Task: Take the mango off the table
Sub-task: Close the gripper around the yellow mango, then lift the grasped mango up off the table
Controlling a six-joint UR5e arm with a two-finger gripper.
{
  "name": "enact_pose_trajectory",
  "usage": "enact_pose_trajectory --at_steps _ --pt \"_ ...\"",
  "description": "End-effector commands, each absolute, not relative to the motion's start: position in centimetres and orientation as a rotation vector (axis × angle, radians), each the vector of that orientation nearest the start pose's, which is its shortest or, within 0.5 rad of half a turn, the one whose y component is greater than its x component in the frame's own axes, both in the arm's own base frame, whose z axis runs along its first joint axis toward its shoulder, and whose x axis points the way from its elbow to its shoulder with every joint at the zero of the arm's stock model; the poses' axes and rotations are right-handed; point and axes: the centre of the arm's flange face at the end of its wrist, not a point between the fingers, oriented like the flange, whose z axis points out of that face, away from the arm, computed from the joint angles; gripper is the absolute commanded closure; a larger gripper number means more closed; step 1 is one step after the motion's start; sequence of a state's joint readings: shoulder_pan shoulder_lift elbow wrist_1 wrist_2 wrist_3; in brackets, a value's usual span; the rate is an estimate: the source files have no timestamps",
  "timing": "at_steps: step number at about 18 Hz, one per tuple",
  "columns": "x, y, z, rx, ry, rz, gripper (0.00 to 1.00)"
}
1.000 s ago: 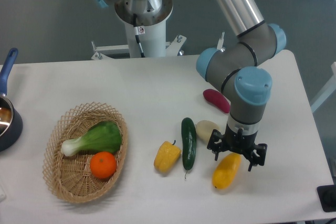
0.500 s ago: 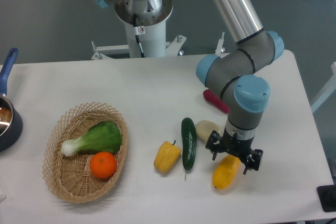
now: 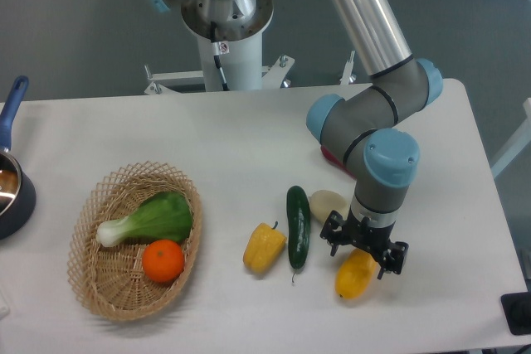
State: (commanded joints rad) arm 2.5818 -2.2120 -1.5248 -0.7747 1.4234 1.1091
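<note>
The mango [image 3: 354, 274] is found on the table [image 3: 232, 134], to the right of the cucumber [image 3: 298, 226], with its long axis tilted, the upper end up and to the right. The pincer [image 3: 364, 245] is seen spread open directly over that upper end, fingers either side (no grip is judged made yet). A straight descent is called for.
</note>
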Motion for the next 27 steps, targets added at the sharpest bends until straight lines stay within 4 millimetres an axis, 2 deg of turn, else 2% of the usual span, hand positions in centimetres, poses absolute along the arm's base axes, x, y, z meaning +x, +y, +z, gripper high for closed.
enact_pose_trajectory --at_steps 3,5,11,12,15,18,23,25,27 --pt "-51.2 49.5 20.1 -2.948 0.164 0.189 0.0" --pt "-50.6 50.2 19.6 -2.95 0.177 0.182 0.0" --pt "-50.6 50.3 19.5 -2.95 0.179 0.186 0.01" --pt "-50.7 50.3 19.5 -2.949 0.175 0.188 0.08" --pt "-50.7 50.3 19.6 -2.948 0.173 0.19 0.34" --pt "-50.9 50.4 20.0 -2.943 0.155 0.2 0.52" --pt "-51.1 50.4 21.1 -2.931 0.102 0.213 0.89" --pt "-51.0 50.5 21.5 -2.926 0.1 0.219 0.89" --pt "-51.0 50.6 23.8 -2.902 0.098 0.258 0.89"
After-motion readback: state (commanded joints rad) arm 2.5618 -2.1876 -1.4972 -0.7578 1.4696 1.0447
